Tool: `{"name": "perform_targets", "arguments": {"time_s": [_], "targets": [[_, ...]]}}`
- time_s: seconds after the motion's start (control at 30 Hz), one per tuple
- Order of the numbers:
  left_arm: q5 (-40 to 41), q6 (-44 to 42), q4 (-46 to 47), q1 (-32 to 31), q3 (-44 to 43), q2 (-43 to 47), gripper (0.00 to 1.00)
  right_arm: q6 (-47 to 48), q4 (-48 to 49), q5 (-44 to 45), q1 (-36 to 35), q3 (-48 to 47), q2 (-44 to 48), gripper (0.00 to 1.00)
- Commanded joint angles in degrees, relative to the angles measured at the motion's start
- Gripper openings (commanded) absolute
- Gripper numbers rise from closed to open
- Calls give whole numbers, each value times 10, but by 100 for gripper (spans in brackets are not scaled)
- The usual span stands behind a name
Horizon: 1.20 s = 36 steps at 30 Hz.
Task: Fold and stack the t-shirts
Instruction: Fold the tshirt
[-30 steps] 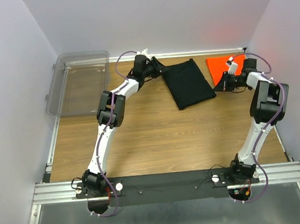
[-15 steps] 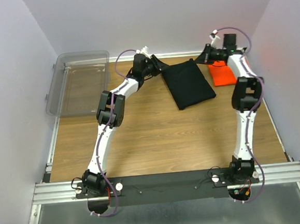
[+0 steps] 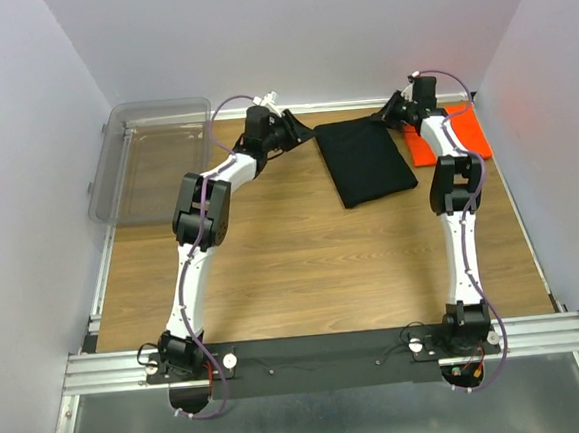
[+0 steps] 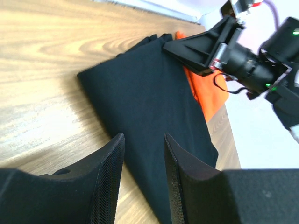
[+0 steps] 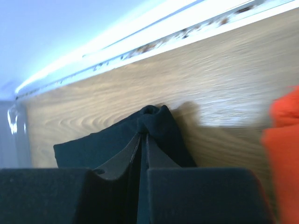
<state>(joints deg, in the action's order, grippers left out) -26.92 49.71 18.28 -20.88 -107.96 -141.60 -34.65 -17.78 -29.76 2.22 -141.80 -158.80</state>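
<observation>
Swung over from the black shirt's near right corner to its far one, upper centre — corner touched by the shut right jaws, left jaws gaping empty alongside — fold likely being straightened.

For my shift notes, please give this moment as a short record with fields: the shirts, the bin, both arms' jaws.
black t-shirt: folded, flat, far middle of table
orange t-shirt: right of the black one, not stacked
bin: far left, no shirt inside
left gripper: jaws open, at black t-shirt's left edge
right gripper: jaws closed, empty, at black t-shirt's far corner
</observation>
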Motion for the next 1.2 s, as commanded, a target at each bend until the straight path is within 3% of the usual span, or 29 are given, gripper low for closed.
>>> {"name": "perform_targets", "arguments": {"time_s": [0.0,0.1,0.2,0.23,0.33,0.53,0.63,0.9,1.17], "targets": [[-21,-41,19,3,14,48,47,-29,25,59,4,-3,-3,14],[-24,-38,17,3,11,41,47,-29,26,44,5,-9,-1,14],[-28,-30,17,2,-1,29,47,26,30,-82,9,-11,23,17],[-29,-30,15,1,-8,26,47,86,33,-183,9,-6,50,19],[-37,-30,8,-2,-38,8,47,183,33,-288,9,114,169,26],[-42,-35,10,-10,-41,16,46,251,30,-419,-21,413,321,21],[-41,-33,14,-14,-34,20,45,255,30,-453,-41,501,344,19],[-62,13,18,-32,-123,-57,44,259,29,-454,-49,566,326,18],[-35,90,9,-38,-203,-145,43,237,16,-358,-49,583,303,15]]}}
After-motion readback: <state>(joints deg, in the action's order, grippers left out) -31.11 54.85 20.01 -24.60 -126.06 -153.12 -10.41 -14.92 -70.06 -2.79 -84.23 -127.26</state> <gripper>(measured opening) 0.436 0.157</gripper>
